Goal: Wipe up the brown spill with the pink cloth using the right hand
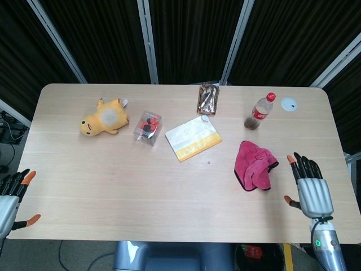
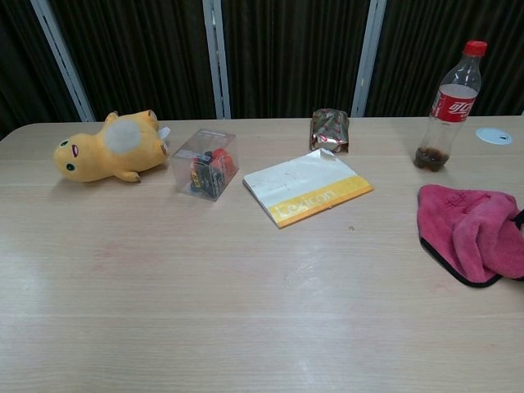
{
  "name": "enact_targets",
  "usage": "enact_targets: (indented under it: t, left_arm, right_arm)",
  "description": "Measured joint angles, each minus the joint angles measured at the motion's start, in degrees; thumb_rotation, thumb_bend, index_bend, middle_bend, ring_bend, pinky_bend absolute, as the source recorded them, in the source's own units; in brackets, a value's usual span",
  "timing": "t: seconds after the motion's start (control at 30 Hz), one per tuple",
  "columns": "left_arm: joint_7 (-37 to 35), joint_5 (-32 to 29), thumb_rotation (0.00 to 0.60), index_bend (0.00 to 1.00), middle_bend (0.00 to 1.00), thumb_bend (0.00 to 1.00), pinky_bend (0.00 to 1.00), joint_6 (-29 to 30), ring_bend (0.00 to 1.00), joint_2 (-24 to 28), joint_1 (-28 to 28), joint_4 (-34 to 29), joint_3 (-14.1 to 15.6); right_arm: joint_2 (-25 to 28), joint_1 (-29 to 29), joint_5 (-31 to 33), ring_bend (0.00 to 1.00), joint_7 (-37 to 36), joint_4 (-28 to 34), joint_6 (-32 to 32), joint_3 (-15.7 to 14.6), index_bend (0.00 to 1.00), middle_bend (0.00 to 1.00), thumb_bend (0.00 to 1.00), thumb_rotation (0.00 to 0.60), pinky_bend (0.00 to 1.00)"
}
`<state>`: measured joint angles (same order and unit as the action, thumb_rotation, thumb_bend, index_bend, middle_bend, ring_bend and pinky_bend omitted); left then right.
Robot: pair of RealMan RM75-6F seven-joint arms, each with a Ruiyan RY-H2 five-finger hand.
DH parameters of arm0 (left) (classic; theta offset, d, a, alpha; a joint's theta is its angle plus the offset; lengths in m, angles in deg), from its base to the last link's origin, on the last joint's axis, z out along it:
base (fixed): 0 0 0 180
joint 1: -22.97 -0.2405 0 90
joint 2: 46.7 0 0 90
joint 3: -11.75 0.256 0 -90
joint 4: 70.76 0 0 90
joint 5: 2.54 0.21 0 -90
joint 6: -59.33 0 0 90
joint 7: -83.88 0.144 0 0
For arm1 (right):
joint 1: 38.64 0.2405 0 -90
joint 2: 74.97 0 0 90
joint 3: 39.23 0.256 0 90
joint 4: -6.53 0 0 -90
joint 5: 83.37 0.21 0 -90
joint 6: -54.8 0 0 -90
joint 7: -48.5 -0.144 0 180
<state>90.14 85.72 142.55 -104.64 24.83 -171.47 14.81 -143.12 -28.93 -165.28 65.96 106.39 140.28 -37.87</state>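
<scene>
Our right hand (image 1: 309, 191) hangs over the table's right edge with its fingers spread wide, holding nothing and touching nothing; it sits near the pink cloth (image 1: 254, 165) but clearly apart from it. Our left hand (image 1: 11, 195) waits off the left edge of the table (image 1: 113, 186), fingers apart as well, also empty. Only the head view shows the two hands; the chest view shows neither.

We see the cloth lying crumpled on the right side of the table, just below the cola bottle (image 1: 260, 112). We cannot make out a clear brown spill: a tiny dark speck (image 1: 208, 162) lies on the wood between the cloth and the yellow-and-white packet (image 1: 193, 138), and we cannot tell whether anything sits under the cloth.

We judge the wiping either finished or paused. If more is needed, the next move calls for reaching back, gripping the cloth and rubbing it across whatever mark remains.
</scene>
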Motion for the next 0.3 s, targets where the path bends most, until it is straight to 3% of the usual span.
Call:
enact_targets:
  t: [0.17,0.3]
  left_arm:
    - [-0.4,1.1,0.6,0.0,0.0,0.0,0.0,0.9,0.0,-0.4,0.0,1.2,-0.2]
    - [-0.7,1.1,0.6,0.0,0.0,0.0,0.0,1.0,0.0,-0.8,0.1,2.0,-0.5]
  right_arm:
    - [1.5,-5.3,-9.8,0.0,-3.1,-4.4,7.6,-4.7,0.0,0.0,0.0,0.6,0.01]
    - [1.4,-6.2,-11.4,0.0,-4.3,-6.0,7.8,-5.4,0.0,0.0,0.0,0.6,0.01]
